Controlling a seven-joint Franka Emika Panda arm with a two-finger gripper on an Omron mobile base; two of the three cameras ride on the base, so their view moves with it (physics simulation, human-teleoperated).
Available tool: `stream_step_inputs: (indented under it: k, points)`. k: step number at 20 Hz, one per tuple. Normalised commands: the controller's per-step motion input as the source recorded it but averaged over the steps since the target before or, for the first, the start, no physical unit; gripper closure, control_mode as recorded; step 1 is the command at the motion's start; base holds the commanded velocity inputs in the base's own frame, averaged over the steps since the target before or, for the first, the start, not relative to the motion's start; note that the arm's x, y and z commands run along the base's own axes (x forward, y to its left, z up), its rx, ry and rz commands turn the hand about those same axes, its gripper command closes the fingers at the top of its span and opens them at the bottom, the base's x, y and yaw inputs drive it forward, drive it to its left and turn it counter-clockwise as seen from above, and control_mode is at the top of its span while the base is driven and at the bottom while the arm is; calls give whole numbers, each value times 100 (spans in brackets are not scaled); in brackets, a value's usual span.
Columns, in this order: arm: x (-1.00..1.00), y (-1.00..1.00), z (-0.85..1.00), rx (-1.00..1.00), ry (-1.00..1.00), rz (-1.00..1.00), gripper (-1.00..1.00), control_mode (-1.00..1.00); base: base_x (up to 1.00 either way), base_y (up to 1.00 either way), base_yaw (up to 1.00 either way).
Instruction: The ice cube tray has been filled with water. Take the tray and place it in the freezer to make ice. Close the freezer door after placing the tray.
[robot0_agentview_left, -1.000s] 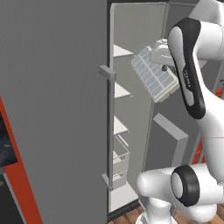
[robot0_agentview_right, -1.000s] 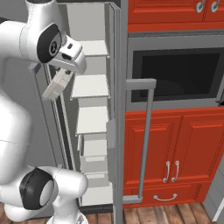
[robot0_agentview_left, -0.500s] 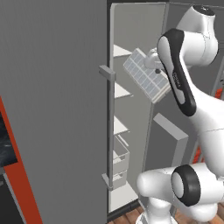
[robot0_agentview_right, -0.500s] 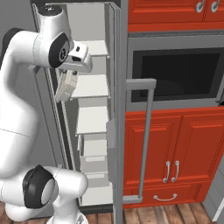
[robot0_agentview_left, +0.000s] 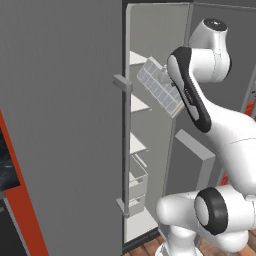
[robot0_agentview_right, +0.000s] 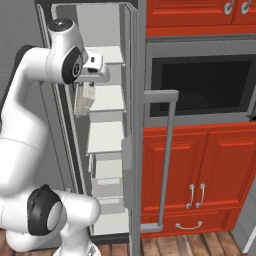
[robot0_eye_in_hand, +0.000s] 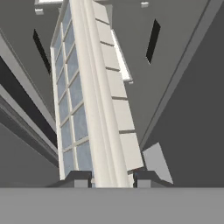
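In the left base view the arm's forearm is hiding the right end of the ice cube tray (robot0_agentview_left: 159, 88) at upper centre. In the right base view the tray (robot0_agentview_right: 84, 99) is showing edge-on, so its cells are staying unreadable there. The freezer door (robot0_agentview_left: 60, 125) is running off the left base view's top edge.

- I can read no text, label, brand, number or sign anywhere in my views.
- The ice cube tray (robot0_eye_in_hand: 94, 109) I hold bears no lettering.
- The freezer door (robot0_agentview_left: 60, 125) and the microwave (robot0_agentview_right: 205, 82) front show plain surfaces, no readable marks.
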Motion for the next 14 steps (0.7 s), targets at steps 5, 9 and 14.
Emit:
stream_step_inputs:
  k: [5,9,14]
  points:
    - [41,0,-15,-3,-4,1,100,-100,0,0,0]
    - [38,0,-17,-1,-6,1,100,-100,0,0,0]
    - [36,1,-26,-1,-7,2,100,-100,0,0,0]
